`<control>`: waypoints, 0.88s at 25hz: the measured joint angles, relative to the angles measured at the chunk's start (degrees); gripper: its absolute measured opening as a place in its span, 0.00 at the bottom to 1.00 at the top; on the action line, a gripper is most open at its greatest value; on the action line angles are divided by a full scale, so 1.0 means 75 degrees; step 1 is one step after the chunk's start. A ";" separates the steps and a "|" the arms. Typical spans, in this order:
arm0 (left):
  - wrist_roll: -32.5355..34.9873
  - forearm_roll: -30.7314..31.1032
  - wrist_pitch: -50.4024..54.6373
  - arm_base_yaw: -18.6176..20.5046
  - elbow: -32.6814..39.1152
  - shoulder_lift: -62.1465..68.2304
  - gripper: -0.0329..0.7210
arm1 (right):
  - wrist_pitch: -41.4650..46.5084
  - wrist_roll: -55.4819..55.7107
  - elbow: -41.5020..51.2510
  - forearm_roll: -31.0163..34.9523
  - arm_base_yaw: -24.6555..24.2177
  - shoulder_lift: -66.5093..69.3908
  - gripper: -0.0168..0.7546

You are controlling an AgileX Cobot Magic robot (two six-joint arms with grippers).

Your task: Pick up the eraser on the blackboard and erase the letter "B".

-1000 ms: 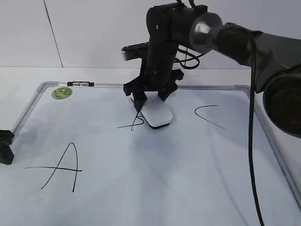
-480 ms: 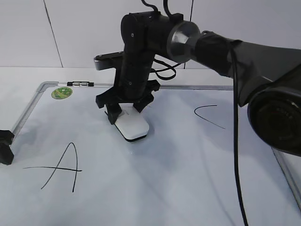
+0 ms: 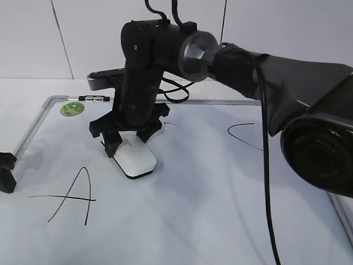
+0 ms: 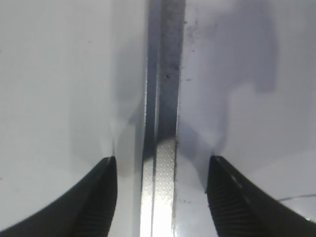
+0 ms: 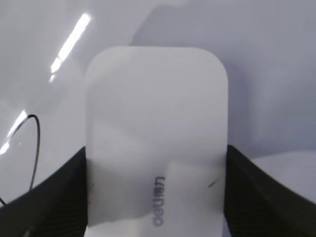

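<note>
Two black robot hands were in view. The right hand (image 3: 126, 139), reaching across from the right of the frame, was clamped on the flat white plastic eraser (image 3: 134, 159), which lay pressed on the large white dry-erase blackboard (image 3: 193, 221) left of centre. The left hand (image 4: 160, 197) stood apart, astride the board's silver-grey metal frame (image 4: 165, 98) at the far left edge. One green round sticker (image 3: 72, 109) sat upper left. Two black letters showed clearly: "A" (image 3: 71, 196) lower left, "C" (image 3: 245, 135) right. Of the letter "B" (image 3: 171, 123), only a faint trace remained beside the arm.
</note>
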 joint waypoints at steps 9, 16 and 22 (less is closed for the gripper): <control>0.0000 -0.0014 0.0000 0.0000 0.0000 0.0000 0.62 | -0.0015 0.0176 -0.0014 -0.0711 0.0065 0.0005 0.74; 0.0000 -0.0012 0.0005 0.0000 0.0000 0.0000 0.62 | -0.0015 0.0189 -0.0013 -0.1229 -0.0454 0.0005 0.74; 0.0000 -0.0012 0.0005 0.0000 0.0000 0.0000 0.62 | -0.0015 0.0204 -0.0044 -0.1241 -0.1141 0.0017 0.74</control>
